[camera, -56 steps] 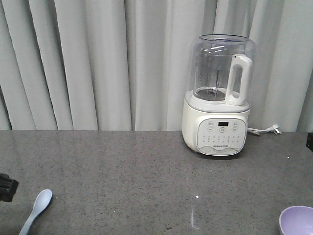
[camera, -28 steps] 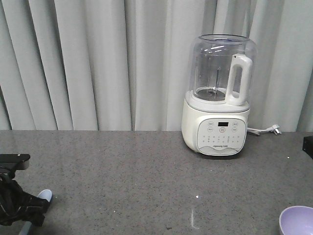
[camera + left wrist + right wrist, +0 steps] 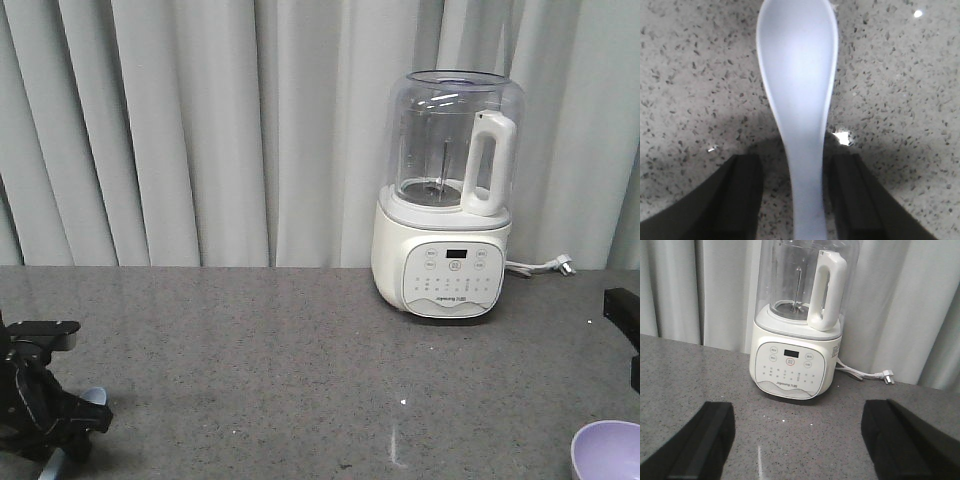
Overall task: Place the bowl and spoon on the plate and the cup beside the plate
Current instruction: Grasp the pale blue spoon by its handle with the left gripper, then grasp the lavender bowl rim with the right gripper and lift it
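Pale-blue spoon lies on the counter, handle between the open jaws of the left gripper, ungripped; the right gripper gapes empty. Nothing arranged: bowl sits apart, plate and cup unseen.

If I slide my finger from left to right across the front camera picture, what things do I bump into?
left gripper → blender → bowl. The spoon lies under the left gripper, so it has no place of its own in the order.
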